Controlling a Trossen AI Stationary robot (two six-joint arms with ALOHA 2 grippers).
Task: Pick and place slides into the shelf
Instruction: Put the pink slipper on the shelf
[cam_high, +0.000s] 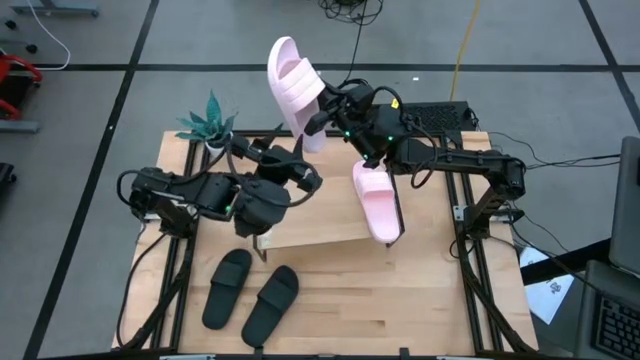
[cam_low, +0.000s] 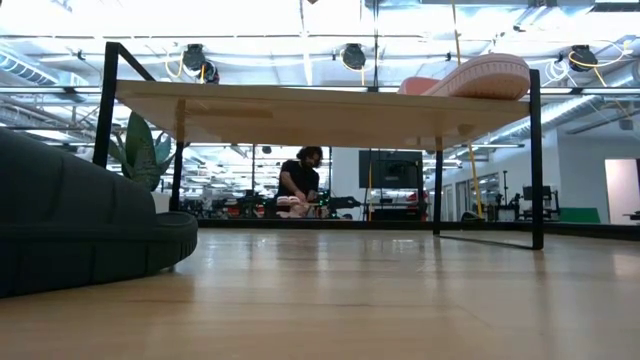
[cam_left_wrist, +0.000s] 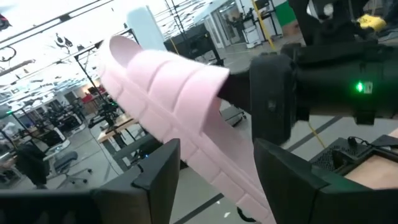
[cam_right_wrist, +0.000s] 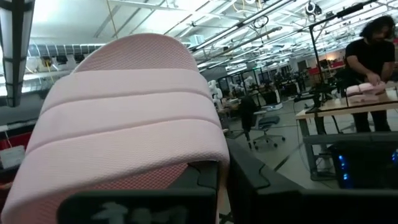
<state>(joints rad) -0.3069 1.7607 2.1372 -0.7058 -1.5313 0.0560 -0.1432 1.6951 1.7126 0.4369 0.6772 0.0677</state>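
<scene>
From above, the right gripper (cam_high: 325, 105) is raised over the far edge of the table (cam_high: 400, 300), its fingers clamped on the strap end of a pale pink slide (cam_high: 293, 85) that sticks up and away toward the floor beyond. The second pink slide (cam_high: 377, 203) lies on the right end of the shelf (cam_high: 310, 232), its heel at the board's front right corner. The left gripper (cam_high: 305, 172) reaches over the shelf's far side with its fingers about half open and nothing between them; it sits just below the lifted slide. Two black slides (cam_high: 250, 292) lie side by side on the table in front of the shelf. A small potted plant (cam_high: 208, 125) stands at the table's far left corner.

From table height, the shelf's board spans the upper part of the scene on its thin black frames, and the pink slide at rest (cam_low: 480, 77) shows on top at the right. A dark rounded mass (cam_low: 80, 225) fills the near left, probably one of the black slides, though it is too close to be sure. A person (cam_low: 303, 180) stands at a bench far back in the room.

The left wrist view shows that arm's own fingers (cam_left_wrist: 155, 177) apart, with the held pink slide (cam_left_wrist: 174, 112) slanting just beyond them and the right arm's dark wrist (cam_left_wrist: 323, 81) gripping it.

The right wrist view is filled by the ribbed pink strap (cam_right_wrist: 124, 130) pinched at its lower edge, with the person (cam_right_wrist: 373, 59) at a table behind.
</scene>
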